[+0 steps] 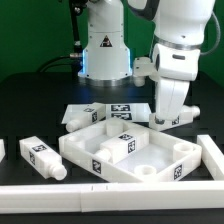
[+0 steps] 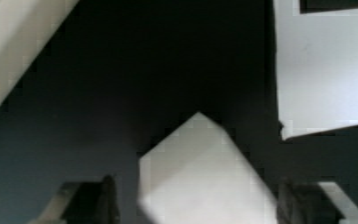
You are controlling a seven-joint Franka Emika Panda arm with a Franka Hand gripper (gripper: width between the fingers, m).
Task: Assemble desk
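Observation:
The white desk tabletop lies rim-up at the table's middle, with tags on its walls. My gripper is at a white leg behind it on the exterior view's right. In the wrist view the gripper is partly closed: both dark fingers have closed on the leg, and its pointed white end lies between them. One white leg lies at the exterior view's left of the tabletop. Another leg lies behind it.
The marker board lies behind the tabletop and shows in the wrist view. A long white rail runs along the front and turns up the exterior view's right side. The robot base stands at the back.

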